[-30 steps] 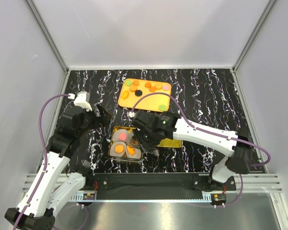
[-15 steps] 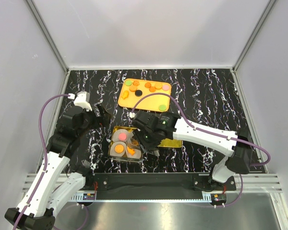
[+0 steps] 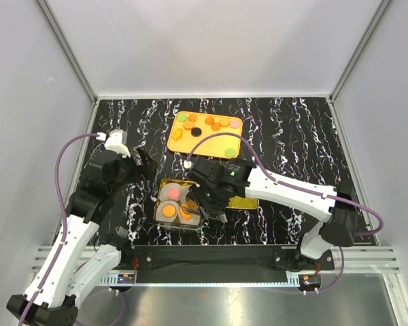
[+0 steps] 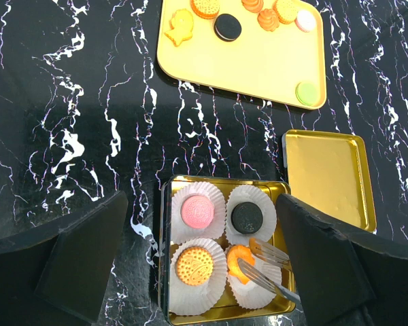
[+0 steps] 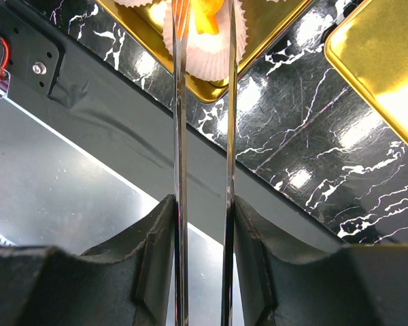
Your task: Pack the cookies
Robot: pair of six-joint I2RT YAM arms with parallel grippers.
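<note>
A gold tin [image 4: 164,272] holds white paper cups with a pink cookie [image 4: 197,211], a black cookie [image 4: 247,217] and a round orange biscuit [image 4: 194,265]. My right gripper [image 5: 202,204] is shut on metal tongs [image 5: 179,102]. The tong tips are open around an orange cookie [image 4: 238,263] tilted in the front right paper cup [image 5: 239,34]. My left gripper [image 4: 202,204] is open and empty, high above the tin. In the top view my left gripper [image 3: 141,163] is left of the tin and my right gripper [image 3: 214,197] is over its right side. Several more cookies lie on the orange tray [image 3: 204,139].
The tin's gold lid [image 4: 326,176] lies flat just right of the tin. The tray [image 4: 258,61] sits behind both, with a black cookie [image 4: 227,27] and a green one [image 4: 307,92] on it. The table's dark front edge [image 5: 109,115] is close below the tin.
My right gripper with the tongs has shifted slightly to the near left over the tin's front right cup. The left arm has not moved.
</note>
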